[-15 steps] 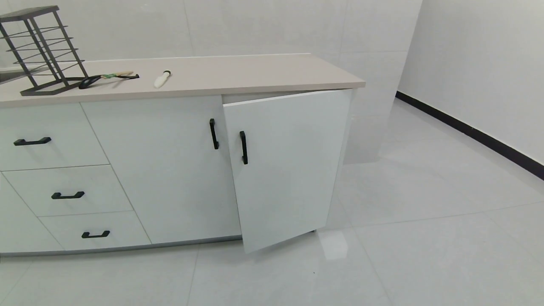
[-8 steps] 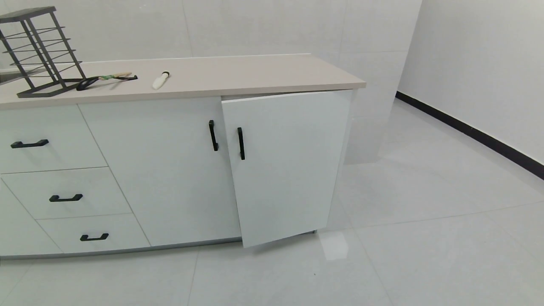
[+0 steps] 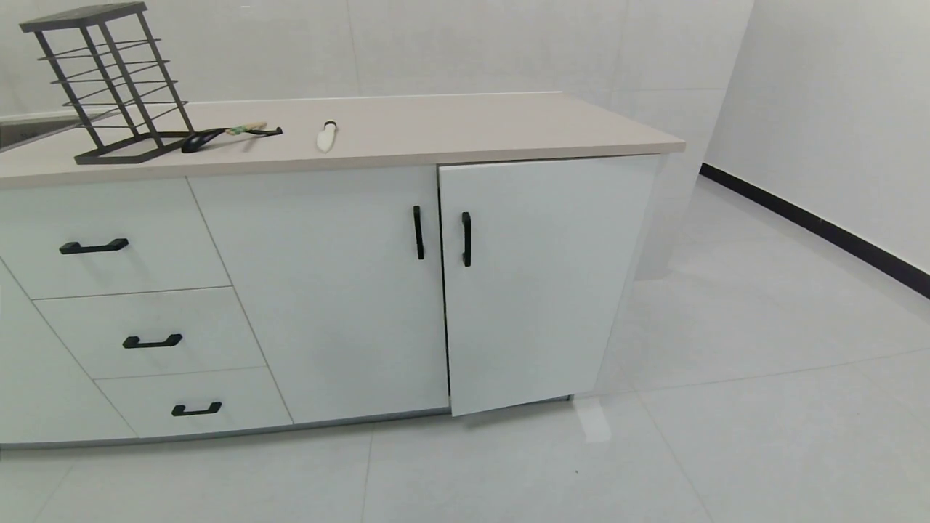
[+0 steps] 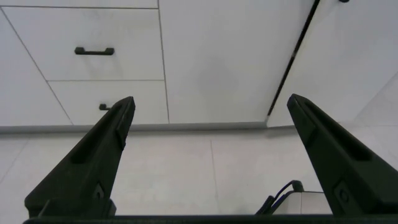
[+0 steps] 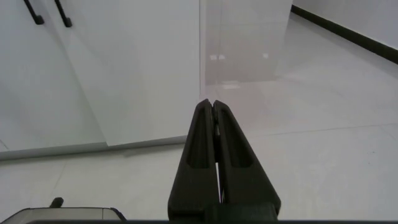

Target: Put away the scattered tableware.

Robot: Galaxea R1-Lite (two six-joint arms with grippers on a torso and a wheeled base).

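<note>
- the left gripper [image 4: 210, 134] is spread wide and holds nothing; it is low above the floor [image 4: 186, 168], in front of the lower drawers [image 4: 106, 59].
- the right gripper [image 5: 213, 140] has its two fingers pressed together with nothing between them; it is above the floor, near the right cabinet door [image 5: 137, 68].
- the tableware lies on the beige counter [image 3: 472, 123]: a black-headed utensil [image 3: 218, 135] with its head just beside the base of the black wire rack [image 3: 109, 80].
- a small white utensil [image 3: 327, 136] lies on the counter to the right of the black one, apart from it.
- in the head view the right cabinet door [image 3: 545, 276] is slightly ajar, and its lower edge stands a little out from the cabinet.
- a sink [image 3: 29, 127] shows at the left end of the counter, behind the rack.
</note>
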